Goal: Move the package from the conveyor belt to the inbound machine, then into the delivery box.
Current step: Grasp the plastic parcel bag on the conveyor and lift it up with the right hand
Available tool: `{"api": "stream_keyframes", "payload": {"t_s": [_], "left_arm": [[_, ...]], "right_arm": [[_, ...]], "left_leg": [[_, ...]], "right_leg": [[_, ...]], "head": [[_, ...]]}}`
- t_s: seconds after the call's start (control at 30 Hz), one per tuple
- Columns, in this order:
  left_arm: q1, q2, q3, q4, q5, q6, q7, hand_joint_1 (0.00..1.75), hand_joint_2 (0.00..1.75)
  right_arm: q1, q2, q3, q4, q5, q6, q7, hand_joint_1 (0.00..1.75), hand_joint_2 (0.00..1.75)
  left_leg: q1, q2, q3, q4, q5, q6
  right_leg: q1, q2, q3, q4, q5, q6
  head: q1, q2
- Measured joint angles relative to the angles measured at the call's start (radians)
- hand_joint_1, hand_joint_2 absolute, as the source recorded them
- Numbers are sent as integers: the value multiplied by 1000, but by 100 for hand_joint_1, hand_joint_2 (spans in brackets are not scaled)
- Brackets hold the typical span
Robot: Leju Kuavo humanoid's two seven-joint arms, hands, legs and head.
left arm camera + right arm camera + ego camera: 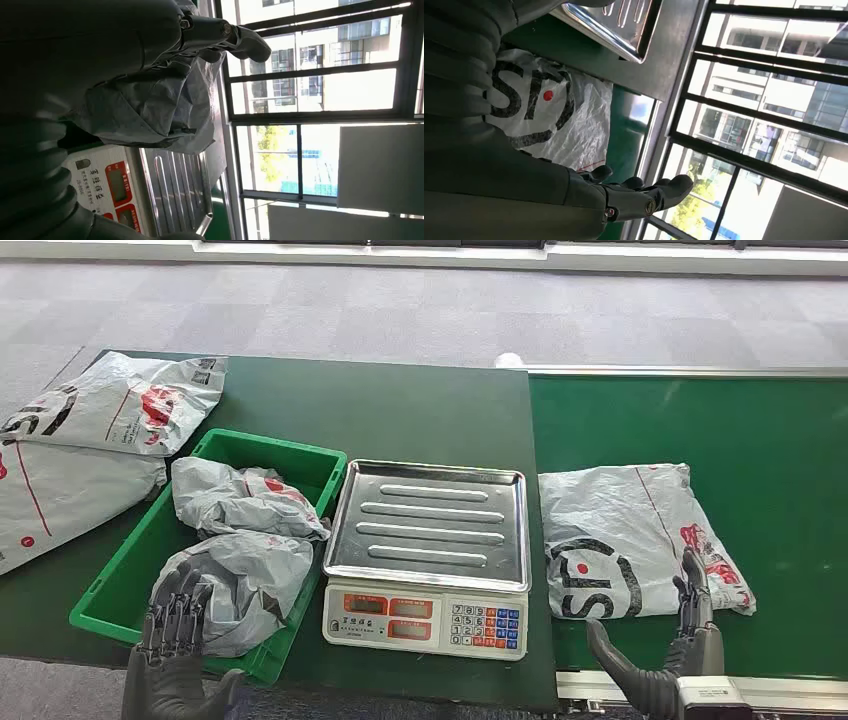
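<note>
A grey plastic package [640, 540] with black and red print lies flat on the green conveyor belt [760, 430], just right of the scale. My right hand [690, 625] is at the package's near edge, fingers straight and thumb spread, holding nothing; the right wrist view shows this hand [639, 197] beside the package [539, 115]. The inbound machine is a scale with a bare steel tray [432, 522]. The green delivery box [135, 570] holds two grey packages. My left hand [175, 625] hovers with spread fingers over the nearer one [250, 580], which also shows by the hand [200, 30] as package [165, 105].
Two more grey packages [110, 405] lie on the dark green table left of the box. The scale's keypad and displays [425, 618] face me at the table's front edge. Grey carpet lies beyond the table.
</note>
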Motion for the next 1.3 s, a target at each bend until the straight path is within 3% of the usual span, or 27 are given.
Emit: {"api": "stream_keyframes", "payload": {"t_s": [0.13,0.3,0.63,0.77,0.9,1.07,1.17,1.3], "left_arm": [[-5,4,-6,4,3,-4,2,0,175],[-27,19,-12,12,19,-18,17,0,175],[-36,34,-12,22,23,-27,20,0,175],[-39,37,-12,23,28,-27,24,0,175],[-46,46,-15,16,37,8,37,0,175],[-44,61,-26,4,47,27,47,0,175],[-43,68,-36,1,47,37,51,0,175],[-43,78,-46,0,47,56,48,0,175]], "right_arm": [[-6,0,-4,1,54,-30,39,0,175],[-99,-40,-58,49,200,-70,172,0,175],[-168,-76,-103,105,224,-70,193,0,175],[-234,-105,-112,162,286,-62,306,0,175],[-465,-197,-140,430,338,-24,448,0,175],[-713,-294,-150,807,387,-11,538,0,175],[-820,-341,-151,1032,423,22,586,0,175],[-895,-375,-152,1261,434,42,575,0,175]], "left_leg": [[0,0,0,0,0,0],[0,1,0,0,1,1],[0,1,0,0,2,1],[0,2,-6,0,2,1],[-1,7,-6,1,4,3],[-2,0,-6,3,11,5],[-2,-1,-7,3,12,5],[-2,-1,-8,2,12,5]], "right_leg": [[0,0,1,0,0,0],[0,1,1,0,1,0],[0,0,2,0,2,1],[0,1,2,0,2,0],[-1,5,0,0,7,2],[-2,0,-4,0,13,5],[-2,0,-4,0,13,5],[-1,-1,-5,0,13,5]], "head": [[0,0],[0,0],[0,0],[0,0],[0,0],[0,0],[0,0],[0,0]]}}
